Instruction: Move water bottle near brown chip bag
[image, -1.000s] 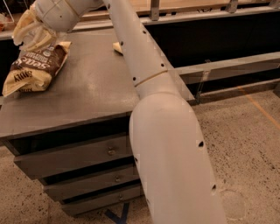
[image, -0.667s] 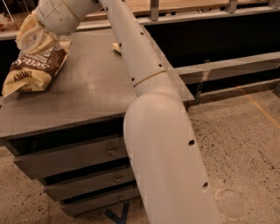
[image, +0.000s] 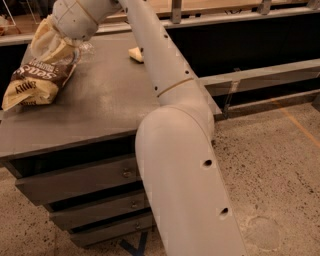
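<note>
The brown chip bag (image: 36, 82) lies flat at the left end of the grey cabinet top (image: 105, 105), dark brown above and cream below. My gripper (image: 50, 44) is at the far left, just above the bag's upper end, with my white arm (image: 165, 85) reaching across the top to it. A bit of the clear water bottle (image: 86, 49) shows right beside the gripper under the wrist, close to the bag. Most of the bottle is hidden by the wrist. I cannot tell whether the bottle is held.
A pale yellow wedge (image: 136, 54) lies at the back of the top, partly behind my arm. The cabinet has several drawers (image: 75, 185) at its front. A metal rail (image: 250, 75) and a dark shelf run behind to the right. Speckled floor (image: 280, 165) lies at right.
My gripper has shifted slightly right and down by the bag's upper end. My arm's elbow has swung a little to the left. The bag has not moved.
</note>
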